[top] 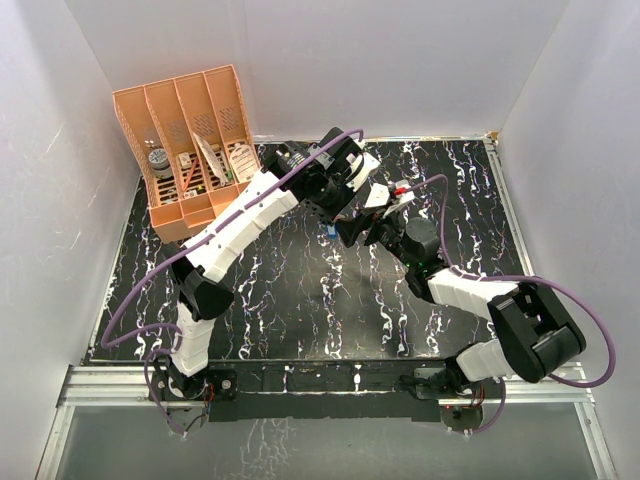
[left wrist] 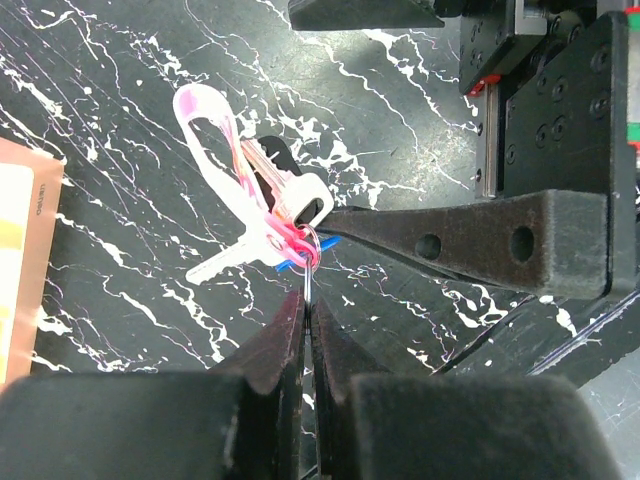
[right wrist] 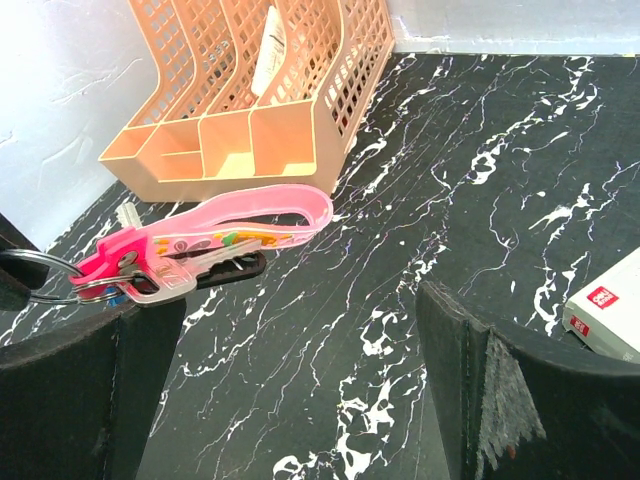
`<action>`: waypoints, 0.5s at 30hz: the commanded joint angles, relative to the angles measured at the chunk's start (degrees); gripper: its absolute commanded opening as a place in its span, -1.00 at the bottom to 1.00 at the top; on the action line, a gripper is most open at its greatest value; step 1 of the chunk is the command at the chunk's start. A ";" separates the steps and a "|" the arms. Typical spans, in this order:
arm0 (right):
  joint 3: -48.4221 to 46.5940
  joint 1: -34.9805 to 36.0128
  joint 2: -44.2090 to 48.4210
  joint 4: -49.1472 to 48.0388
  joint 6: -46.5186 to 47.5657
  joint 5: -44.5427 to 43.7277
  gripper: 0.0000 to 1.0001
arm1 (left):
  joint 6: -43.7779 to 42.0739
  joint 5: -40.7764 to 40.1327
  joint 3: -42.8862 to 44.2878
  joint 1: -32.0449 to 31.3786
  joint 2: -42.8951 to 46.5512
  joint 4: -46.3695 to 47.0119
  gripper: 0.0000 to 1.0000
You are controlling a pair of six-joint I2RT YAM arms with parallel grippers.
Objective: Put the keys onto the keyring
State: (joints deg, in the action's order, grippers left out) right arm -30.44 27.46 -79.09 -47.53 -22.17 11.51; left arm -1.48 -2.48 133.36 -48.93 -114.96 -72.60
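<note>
The step in hand looks like the threading itself, and it goes best if the left claw [left wrist: 307, 300] does nothing but hold firm while the other arm does the fine work. The left claw's two fingers are pressed together on the thin wire of the keyring [left wrist: 285, 232], and the ring stands up just beyond their tips. The pink strap loops away from the ring above the counter [right wrist: 400, 200]. The right claw [right wrist: 295, 300] is spread wide and grips nothing. One of its fingers [left wrist: 450, 235] reaches in from the side so that its tip touches the cluster at the ring. The keys [left wrist: 225, 260] hang right at the ring: a silver blade points away from it and a bit of blue head [left wrist: 290, 265] shows just under it. I cannot tell whether either key is fully through the coil. A good next move would be short and slow: nudge a key head along the wire without twisting the ring out of the pinch, since so thin a wire could slip or turn. The orange organiser [right wrist: 250, 100] and the white box [right wrist: 610, 310] sit well apart from the work.
</note>
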 commanded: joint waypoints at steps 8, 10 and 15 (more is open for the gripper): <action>-1.80 -0.83 2.95 -3.11 1.02 -0.46 0.96 | 0.20 0.90 0.41 -0.47 2.71 -3.32 -1.00; -1.75 -0.83 3.34 -2.82 0.99 -0.50 0.96 | 0.19 0.81 0.60 -0.45 2.62 -3.36 -1.00; -1.32 -1.80 6.07 -0.04 1.49 -3.49 0.96 | 0.08 0.55 1.10 -0.45 2.29 -3.75 -1.00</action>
State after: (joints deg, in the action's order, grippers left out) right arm -30.44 26.72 -76.84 -46.72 -21.93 11.22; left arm -1.52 -2.42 133.36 -48.95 -114.96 -73.82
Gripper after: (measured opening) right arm 0.981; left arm 0.014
